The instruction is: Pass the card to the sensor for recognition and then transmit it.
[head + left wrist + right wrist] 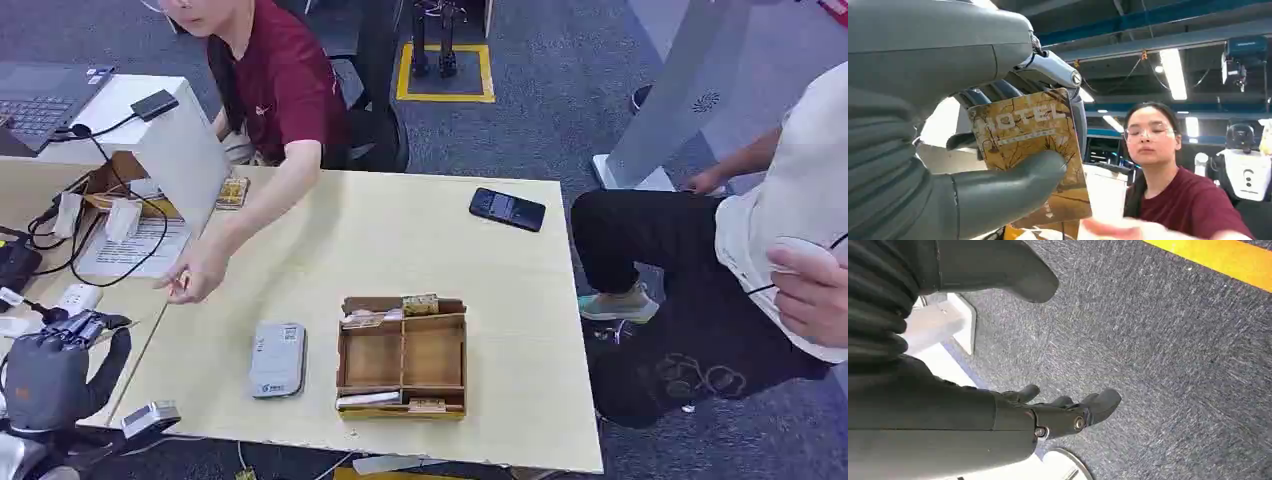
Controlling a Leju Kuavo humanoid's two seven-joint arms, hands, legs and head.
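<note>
My left hand (50,375) hangs off the table's left front corner, raised at about table height. In the left wrist view it (948,200) pinches a golden card (1023,125) printed "HOTEL" between thumb and fingers, the card upright. The grey card sensor (277,358) lies flat on the table, to the right of that hand and apart from it. A person in a dark red shirt (285,85) reaches a hand (195,275) across the table toward my left side. My right hand (1058,412) hangs over the carpet, fingers loosely apart, holding nothing.
A wooden divided box (403,355) with more golden cards stands right of the sensor. A black phone (507,208) lies at the far right of the table. A white stand (175,140), cables and a laptop (40,100) crowd the left. Another person (790,230) sits at right.
</note>
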